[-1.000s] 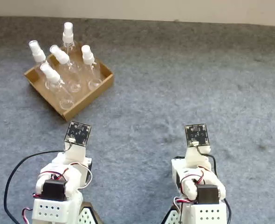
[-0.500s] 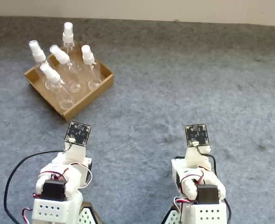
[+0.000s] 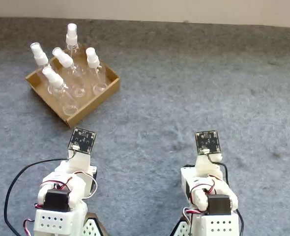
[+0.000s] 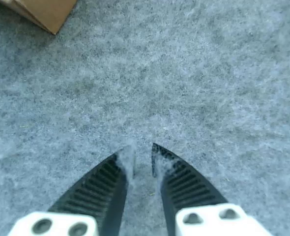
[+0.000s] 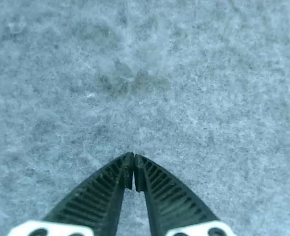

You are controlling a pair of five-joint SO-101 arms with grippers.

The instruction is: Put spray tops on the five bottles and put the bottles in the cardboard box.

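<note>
Standing in cardboard box at far left are five bottles w/ spray tops on. Near side, left gripper is hovering over grey carpet, fingers slightly apart; right gripper is hovering w/ fingertips touching.

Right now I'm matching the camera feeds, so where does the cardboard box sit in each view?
High view: cardboard box at the far left of the grey carpet.
Left wrist view: one corner of the cardboard box at the picture's edge, beyond the left gripper.
Right wrist view: right gripper over grey carpet.
Shared landmark: the grey carpet.
</note>
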